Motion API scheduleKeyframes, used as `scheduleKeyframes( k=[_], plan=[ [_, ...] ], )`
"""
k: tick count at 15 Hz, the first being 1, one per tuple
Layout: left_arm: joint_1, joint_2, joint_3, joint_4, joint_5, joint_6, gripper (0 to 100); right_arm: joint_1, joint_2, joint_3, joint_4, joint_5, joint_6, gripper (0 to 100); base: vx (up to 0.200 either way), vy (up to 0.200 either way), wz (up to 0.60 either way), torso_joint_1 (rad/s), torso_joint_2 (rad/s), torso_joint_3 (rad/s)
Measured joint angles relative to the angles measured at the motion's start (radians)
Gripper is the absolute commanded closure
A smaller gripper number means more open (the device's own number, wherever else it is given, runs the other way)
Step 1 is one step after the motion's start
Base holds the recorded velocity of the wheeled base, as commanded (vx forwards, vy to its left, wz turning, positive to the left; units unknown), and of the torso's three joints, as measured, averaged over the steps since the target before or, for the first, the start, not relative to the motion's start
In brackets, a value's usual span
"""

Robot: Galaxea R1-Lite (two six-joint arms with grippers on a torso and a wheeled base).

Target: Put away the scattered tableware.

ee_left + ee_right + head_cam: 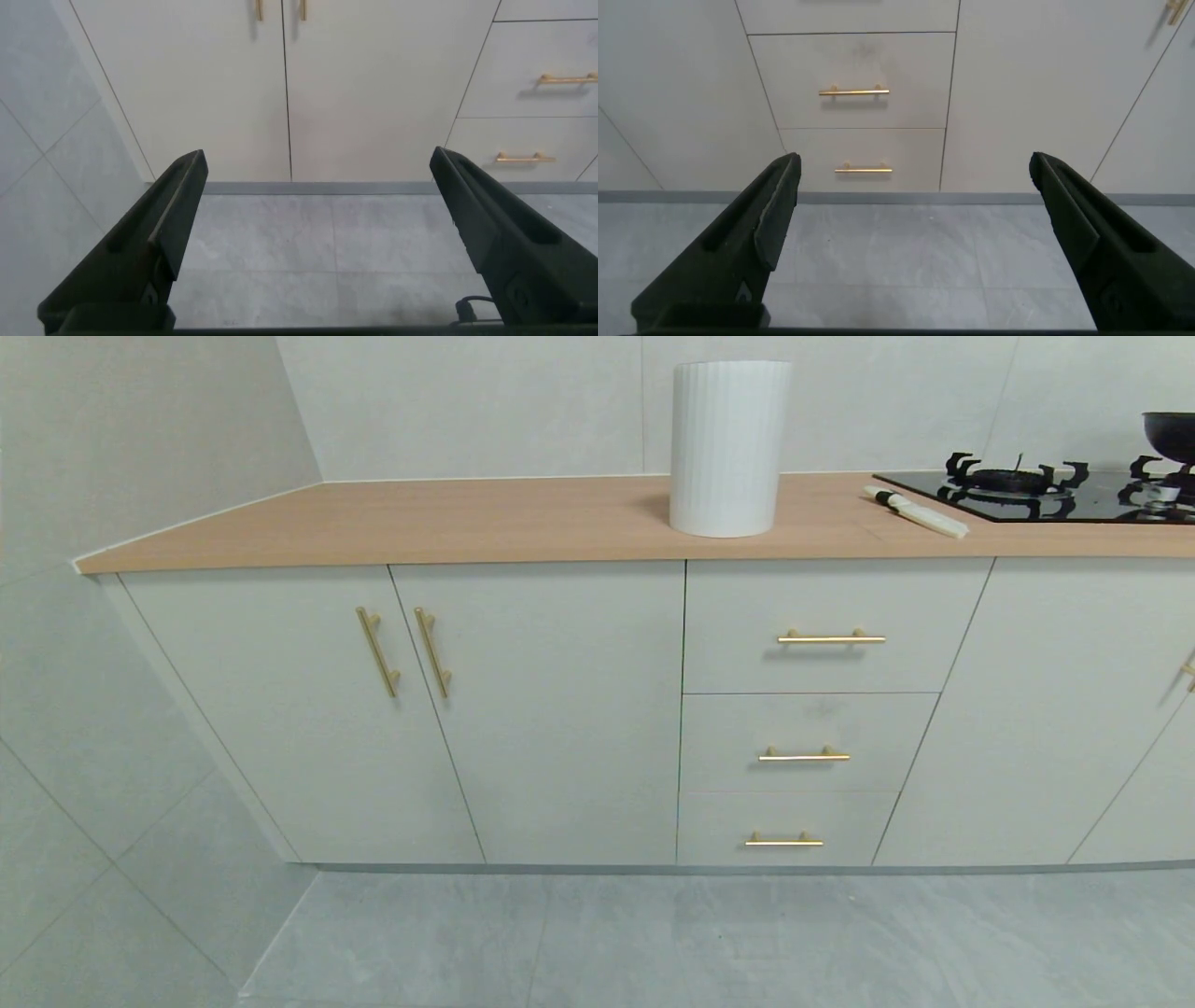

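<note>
White holder (728, 448) on the table (467, 518) awaits the utensil (915, 511) lying near it, so I hold left claw (318, 157) and right claw (915, 159) spread, empty.

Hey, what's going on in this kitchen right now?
Nothing is being handled yet. The left gripper and right gripper are both open and empty, hanging low in front of the closed cabinet doors and drawers. Up on the wooden countertop, a white utensil lies beside the gas hob, and a white ribbed canister stands upright nearby.
</note>
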Motion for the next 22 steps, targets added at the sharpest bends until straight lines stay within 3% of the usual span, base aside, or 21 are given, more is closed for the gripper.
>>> scheduleKeyframes(
  k=[10,22],
  plan=[
    [0.0,0.0,0.0,0.0,0.0,0.001,0,0.0,0.001,0.0,0.001,-0.001,0.028,0,0.0,0.0,0.0,0.0,0.0,0.0],
    [0.0,0.0,0.0,0.0,0.0,0.001,0,0.0,0.001,0.0,0.002,0.0,0.028,0,0.2,0.0,0.0,0.0,0.0,0.003]
  ],
)
